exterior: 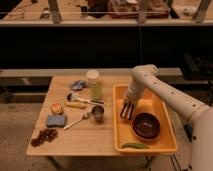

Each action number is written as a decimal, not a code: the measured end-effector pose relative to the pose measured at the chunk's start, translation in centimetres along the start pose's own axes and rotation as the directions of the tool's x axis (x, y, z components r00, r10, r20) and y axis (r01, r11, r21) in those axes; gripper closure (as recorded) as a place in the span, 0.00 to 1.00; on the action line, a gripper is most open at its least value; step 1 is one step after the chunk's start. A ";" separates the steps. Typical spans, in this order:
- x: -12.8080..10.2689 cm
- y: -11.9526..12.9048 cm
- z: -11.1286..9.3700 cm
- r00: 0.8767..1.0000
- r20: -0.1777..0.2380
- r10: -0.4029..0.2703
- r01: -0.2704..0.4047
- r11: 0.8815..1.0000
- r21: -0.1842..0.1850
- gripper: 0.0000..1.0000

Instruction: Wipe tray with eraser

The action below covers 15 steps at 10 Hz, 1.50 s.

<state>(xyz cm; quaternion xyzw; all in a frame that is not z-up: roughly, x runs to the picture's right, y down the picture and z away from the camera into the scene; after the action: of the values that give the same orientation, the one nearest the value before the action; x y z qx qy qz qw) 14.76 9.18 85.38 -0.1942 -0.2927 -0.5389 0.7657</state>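
Note:
The bright-yellow tray (165, 142) lies on the right half of the wooden table. My gripper (127, 111) reaches down into the tray's left part, near its left rim. It is shut on the eraser (126, 114), a small dark striped block held above the tray floor. My white arm (160, 92) comes in from the right, over the tray. A brown bowl (146, 125) sits in the tray just right of the gripper, close to it but apart.
A green pod-like item (132, 145) lies at the tray's near edge. Left of the tray stand a tall cup (93, 84) and a small metal cup (98, 113). Further left lie a black-handled brush (82, 99), a spoon (77, 121), a blue-grey sponge (56, 120), fruit (56, 108) and grapes (44, 136).

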 end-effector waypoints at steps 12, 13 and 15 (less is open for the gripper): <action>4.3 1.8 -2.8 0.997 -0.065 0.038 -0.040 0.999 -0.028 1.00; 4.8 0.6 -3.5 0.997 -0.071 0.029 -0.031 0.999 -0.020 1.00; 5.1 -2.0 -5.2 0.997 -0.082 -0.006 0.006 1.000 0.002 1.00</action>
<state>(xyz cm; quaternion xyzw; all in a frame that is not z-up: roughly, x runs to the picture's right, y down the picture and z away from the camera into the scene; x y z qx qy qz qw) 15.40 1.71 84.77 -0.1701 -0.2624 -0.5484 0.7755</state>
